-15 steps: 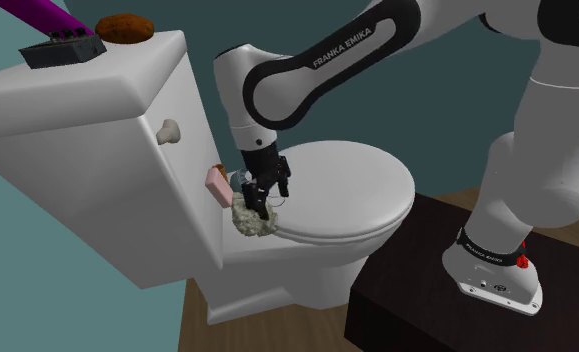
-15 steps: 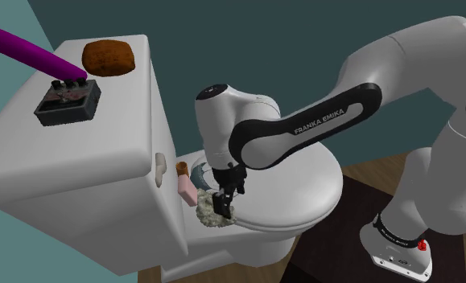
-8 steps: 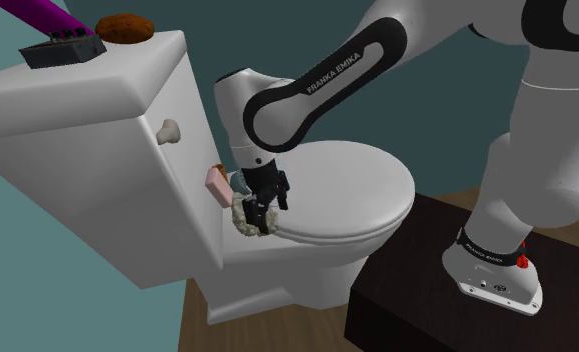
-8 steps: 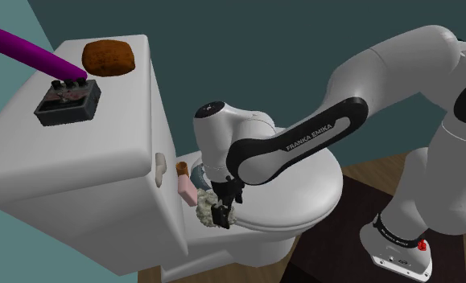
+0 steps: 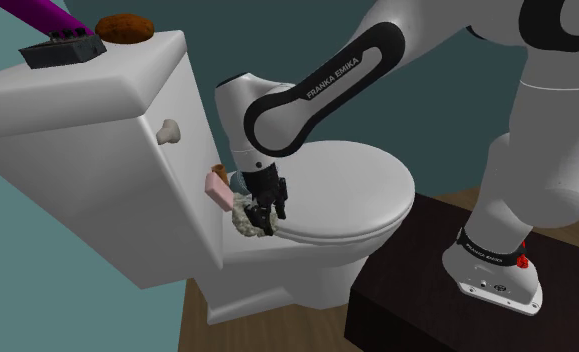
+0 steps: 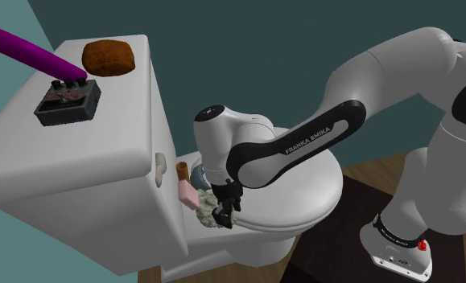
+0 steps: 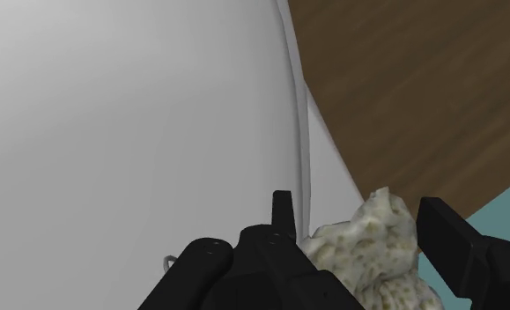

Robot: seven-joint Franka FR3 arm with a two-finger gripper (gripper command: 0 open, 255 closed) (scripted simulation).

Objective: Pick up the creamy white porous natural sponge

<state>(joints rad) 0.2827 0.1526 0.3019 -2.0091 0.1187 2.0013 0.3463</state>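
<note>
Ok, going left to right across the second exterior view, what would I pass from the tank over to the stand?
purple tube → dark box → brown pad → flush handle → pink bar → creamy sponge → arm's base

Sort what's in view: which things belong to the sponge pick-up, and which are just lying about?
Part of the job:
- sponge, creamy and porous, resting between the open fingers
- gripper, black, at the toilet seat's edge

Lying about:
- pink bar beside the sponge
- brown lump and dark box on the toilet tank
- purple tube reaching the dark box
</note>
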